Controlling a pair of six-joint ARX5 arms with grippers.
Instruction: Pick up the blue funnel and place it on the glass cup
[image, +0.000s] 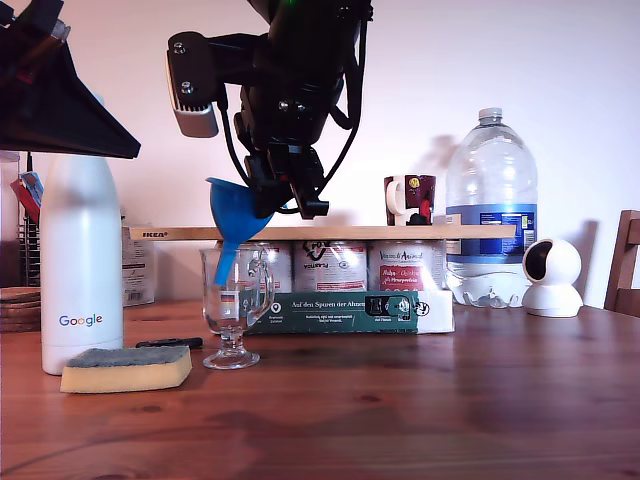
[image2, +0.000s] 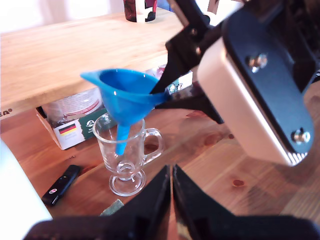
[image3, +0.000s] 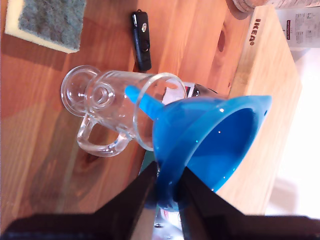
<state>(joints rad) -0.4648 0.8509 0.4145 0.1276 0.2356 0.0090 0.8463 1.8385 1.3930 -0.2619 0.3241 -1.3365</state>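
My second gripper is shut on the rim of the blue funnel, holding it tilted above the glass cup. The funnel's spout dips into the cup's mouth. The cup stands upright on the wooden table, left of middle in the exterior view. In the first wrist view the funnel and the cup show from above, with the second arm reaching in. My first gripper hangs apart, shut on nothing.
A white Google bottle and a sponge sit at the exterior view's left, with a black stick beside the cup. Behind are a green box, a board on cans, a dark red mug, a water bottle and a white camera.
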